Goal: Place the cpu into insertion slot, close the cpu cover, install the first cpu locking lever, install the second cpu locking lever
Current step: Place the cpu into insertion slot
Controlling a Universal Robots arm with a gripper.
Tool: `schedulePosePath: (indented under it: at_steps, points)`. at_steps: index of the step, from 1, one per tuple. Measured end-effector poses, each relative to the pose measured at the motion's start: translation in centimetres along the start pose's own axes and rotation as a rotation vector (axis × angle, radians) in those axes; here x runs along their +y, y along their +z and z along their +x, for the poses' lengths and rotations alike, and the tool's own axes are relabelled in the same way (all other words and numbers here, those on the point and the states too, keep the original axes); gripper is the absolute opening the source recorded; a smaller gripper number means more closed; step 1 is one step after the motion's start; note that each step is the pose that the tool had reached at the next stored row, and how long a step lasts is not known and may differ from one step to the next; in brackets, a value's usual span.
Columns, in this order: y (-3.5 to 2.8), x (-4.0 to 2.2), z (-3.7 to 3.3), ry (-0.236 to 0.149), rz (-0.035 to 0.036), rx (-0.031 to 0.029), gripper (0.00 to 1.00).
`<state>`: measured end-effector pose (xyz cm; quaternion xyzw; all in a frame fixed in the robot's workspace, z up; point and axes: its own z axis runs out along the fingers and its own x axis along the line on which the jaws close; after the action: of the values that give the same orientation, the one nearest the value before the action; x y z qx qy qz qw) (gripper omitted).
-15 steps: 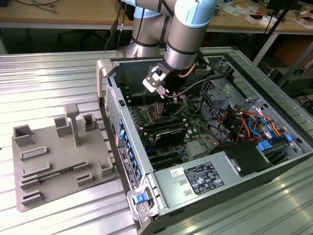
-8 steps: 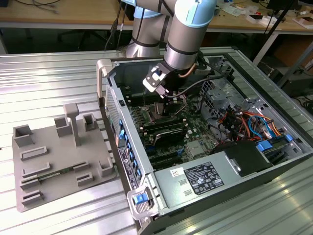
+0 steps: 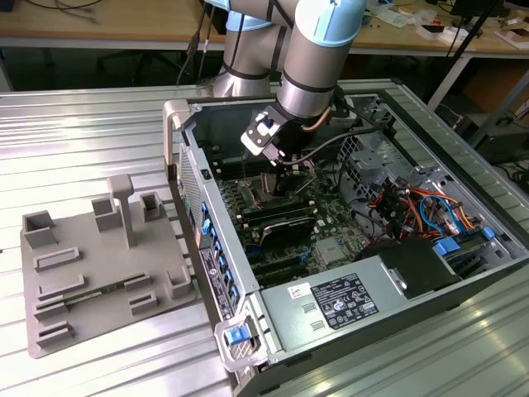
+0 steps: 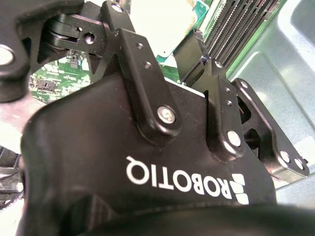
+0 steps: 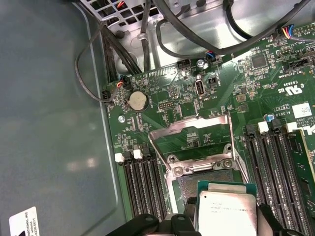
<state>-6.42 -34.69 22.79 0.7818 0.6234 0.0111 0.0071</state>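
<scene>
My gripper [image 3: 279, 178] reaches down into the open computer case [image 3: 186, 157]. It is shut on the cpu [image 5: 227, 212], a flat square chip with a dull silver top and a green edge. The chip hangs just over the insertion slot [image 5: 188, 186], whose dark pinned centre shows beside it. Behind the slot, the cpu cover [image 5: 192, 123] stands raised open, and green board shows through its square cut-out. A black finger [image 5: 143, 223] sits on each side of the chip. In the second wrist view the gripper [image 4: 167, 42] has the chip's pale top [image 4: 162, 22] between its fingers.
Long black memory slots [image 5: 142, 179] flank the socket on both sides. Black cables [image 5: 147, 34] and a coin battery [image 5: 138, 101] lie beyond the cover. The case's grey wall [image 5: 49, 123] runs alongside. A grey fixture plate [image 3: 99, 265] lies on the metal table at the exterior view's left.
</scene>
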Motion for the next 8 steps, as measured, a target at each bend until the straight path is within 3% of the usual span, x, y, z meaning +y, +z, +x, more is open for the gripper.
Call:
schedulePosePath:
  at_steps: [8]
  points:
    - [0.01,0.00,0.00,0.007,-0.0001,-0.0001,0.55]
